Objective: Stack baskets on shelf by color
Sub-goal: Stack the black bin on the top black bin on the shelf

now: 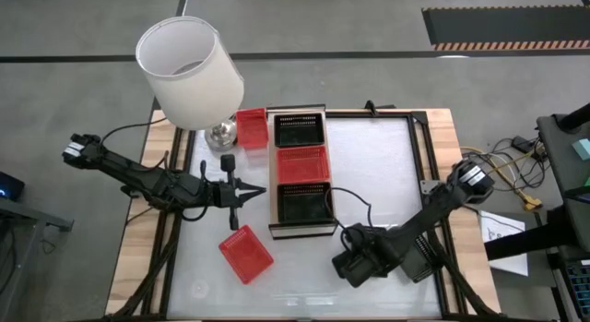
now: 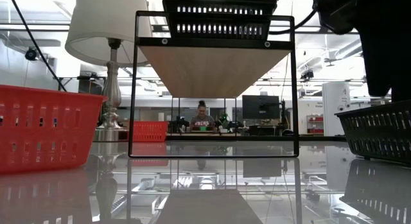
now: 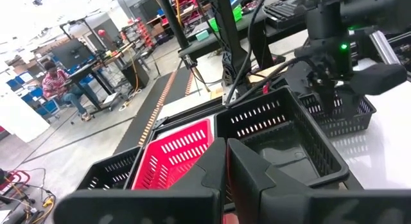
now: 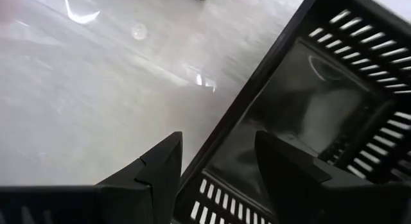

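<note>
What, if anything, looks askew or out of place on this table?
One red basket lies askew on the white tabletop, rotated off the table's edges, near the left gripper. Another red basket sits beside the lamp, off the shelf. On the shelf, black and red baskets alternate rather than grouping by color.
</note>
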Controlling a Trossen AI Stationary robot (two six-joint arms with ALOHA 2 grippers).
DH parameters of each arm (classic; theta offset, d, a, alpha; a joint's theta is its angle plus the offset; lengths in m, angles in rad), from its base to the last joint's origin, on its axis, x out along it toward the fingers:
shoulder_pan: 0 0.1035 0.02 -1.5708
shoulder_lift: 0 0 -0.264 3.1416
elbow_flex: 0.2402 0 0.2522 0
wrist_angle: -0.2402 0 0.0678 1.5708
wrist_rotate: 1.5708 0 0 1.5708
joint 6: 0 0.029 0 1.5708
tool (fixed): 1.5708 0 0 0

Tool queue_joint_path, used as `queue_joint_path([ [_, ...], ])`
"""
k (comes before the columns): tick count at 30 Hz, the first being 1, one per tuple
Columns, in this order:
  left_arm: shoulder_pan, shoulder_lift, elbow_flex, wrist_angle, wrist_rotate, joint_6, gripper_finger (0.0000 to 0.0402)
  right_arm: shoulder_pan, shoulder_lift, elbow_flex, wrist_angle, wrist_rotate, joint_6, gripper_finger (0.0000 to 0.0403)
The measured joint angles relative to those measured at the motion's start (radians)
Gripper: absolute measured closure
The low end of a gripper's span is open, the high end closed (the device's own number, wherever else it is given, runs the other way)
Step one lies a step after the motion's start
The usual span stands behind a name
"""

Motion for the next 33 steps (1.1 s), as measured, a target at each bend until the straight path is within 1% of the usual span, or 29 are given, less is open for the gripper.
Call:
queue_joint_path([
  [7,0.0,-0.002,-0.005,0.0,0.0,0.0,0.0402,0.003,0.025,0.0,0.03,0.0,0.001,0.0217],
  [10,0.0,-0.004,-0.006,0.002,0.0,0.0,0.0402,0.002,0.038,0.0,0.029,0.0,0.009,0.0233],
  [13,0.0,-0.006,-0.006,0.003,0.0,0.0,0.0402,0.002,0.052,0.0,0.029,0.001,0.025,0.0267],
  [19,-0.001,-0.009,-0.012,0.0,0.0,-0.006,0.0402,0.014,0.067,0.0,0.04,0.004,0.061,0.0351],
  [22,-0.001,-0.007,-0.013,0.002,0.0,-0.007,0.0402,0.027,0.068,0.0,0.04,0.03,0.087,0.0385],
  [27,-0.001,-0.007,-0.017,0.008,0.0,-0.007,0.0402,0.049,0.065,0.0,0.04,0.056,0.129,0.0389],
  [33,-0.001,-0.006,-0.023,0.042,0.001,-0.006,0.0402,0.051,0.024,0.0,-0.01,0.055,0.114,0.039],
])
